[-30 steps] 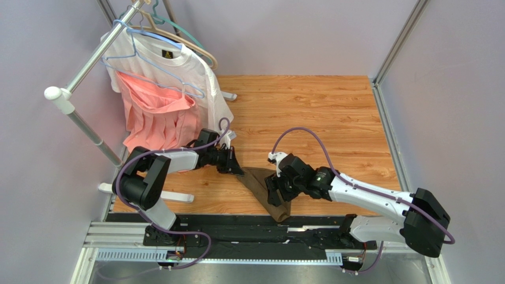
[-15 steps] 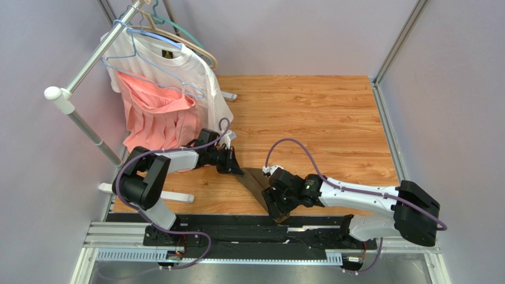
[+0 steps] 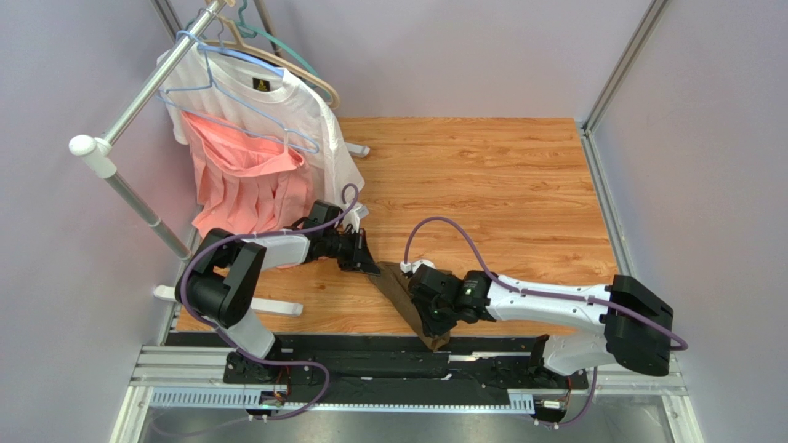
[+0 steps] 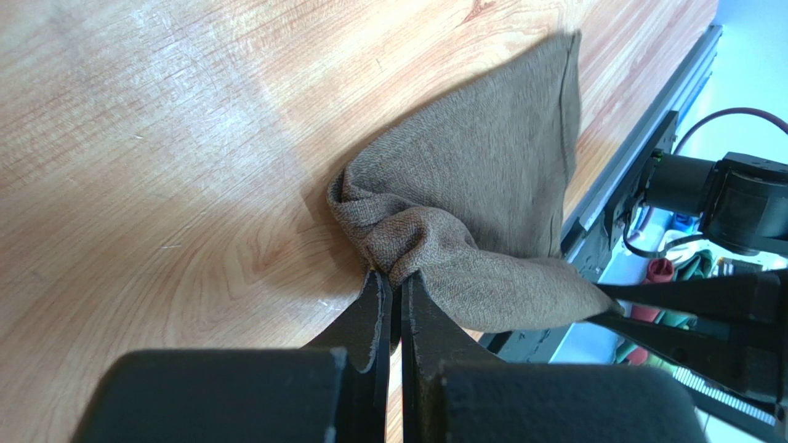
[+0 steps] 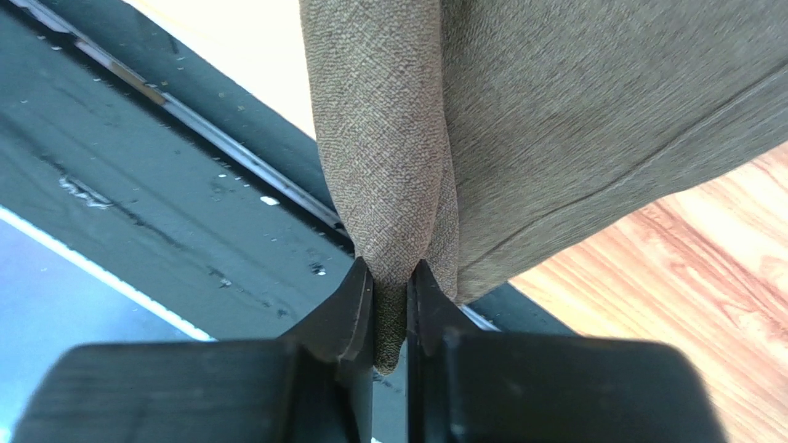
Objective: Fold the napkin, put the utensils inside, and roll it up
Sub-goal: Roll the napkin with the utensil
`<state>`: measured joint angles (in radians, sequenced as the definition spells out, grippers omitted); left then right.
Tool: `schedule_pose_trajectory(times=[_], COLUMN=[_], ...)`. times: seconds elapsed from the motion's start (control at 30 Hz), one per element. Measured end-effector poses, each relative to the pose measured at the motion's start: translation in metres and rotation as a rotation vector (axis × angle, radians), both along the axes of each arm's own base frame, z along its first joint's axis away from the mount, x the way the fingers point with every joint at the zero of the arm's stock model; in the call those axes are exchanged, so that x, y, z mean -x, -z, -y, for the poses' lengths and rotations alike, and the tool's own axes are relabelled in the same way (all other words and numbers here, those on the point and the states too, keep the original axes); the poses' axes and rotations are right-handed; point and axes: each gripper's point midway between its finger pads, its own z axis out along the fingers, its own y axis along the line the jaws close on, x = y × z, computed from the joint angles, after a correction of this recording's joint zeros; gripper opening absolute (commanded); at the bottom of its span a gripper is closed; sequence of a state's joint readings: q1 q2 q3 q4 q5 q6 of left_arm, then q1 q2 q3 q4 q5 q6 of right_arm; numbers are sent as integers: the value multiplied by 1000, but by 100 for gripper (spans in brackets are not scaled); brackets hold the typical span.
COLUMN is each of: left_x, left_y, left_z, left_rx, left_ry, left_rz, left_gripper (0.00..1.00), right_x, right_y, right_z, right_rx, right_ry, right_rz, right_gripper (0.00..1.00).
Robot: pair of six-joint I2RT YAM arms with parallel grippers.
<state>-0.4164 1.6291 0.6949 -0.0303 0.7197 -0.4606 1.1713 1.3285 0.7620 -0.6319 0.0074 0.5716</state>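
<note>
The napkin (image 3: 404, 297) is a dark olive-brown cloth, bunched near the table's front edge between the two arms. My left gripper (image 3: 375, 269) is shut on its far bunched corner; the left wrist view shows the cloth (image 4: 472, 212) pinched at the fingertips of the left gripper (image 4: 392, 277), just above the wood. My right gripper (image 3: 433, 334) is shut on the napkin's near end, which overhangs the black rail. In the right wrist view a rolled fold of cloth (image 5: 388, 166) is clamped between the jaws of the right gripper (image 5: 392, 269). The utensils are out of view.
A clothes rack (image 3: 129, 111) at the left holds a white T-shirt (image 3: 277, 115) and a pink garment (image 3: 242, 180) on hangers. The wooden table (image 3: 499, 185) stretches behind the arms. The black base rail (image 3: 388, 365) runs along the near edge.
My right gripper has moved toward the near edge, then closed on the napkin's near end. The left gripper has kept its grip and place.
</note>
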Motion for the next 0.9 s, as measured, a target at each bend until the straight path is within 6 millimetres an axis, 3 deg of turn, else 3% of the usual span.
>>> schedule_pose_trajectory(times=[0.37, 0.47, 0.5, 0.63, 0.8, 0.9], left_x=[2, 3, 3, 5, 5, 6], left_y=[1, 1, 1, 1, 1, 1], left_z=[-1, 0, 0, 0, 1, 1], left_rx=[-2, 0, 1, 4, 5, 10], left_ry=[4, 6, 8, 12, 13, 19], left_rz=[-8, -12, -15, -20, -22, -28], left_gripper=[0, 0, 0, 0, 0, 0], right_x=[14, 19, 20, 23, 26, 20], right_y=[-2, 5, 8, 11, -6, -27], right_z=[-15, -16, -15, -13, -5, -16], right_rx=[-22, -43, -47, -47, -30, -39], right_ry=[35, 59, 64, 95, 92, 73], right_rz=[-119, -151, -159, -182, -152, -74], right_gripper=[1, 13, 27, 55, 67, 70])
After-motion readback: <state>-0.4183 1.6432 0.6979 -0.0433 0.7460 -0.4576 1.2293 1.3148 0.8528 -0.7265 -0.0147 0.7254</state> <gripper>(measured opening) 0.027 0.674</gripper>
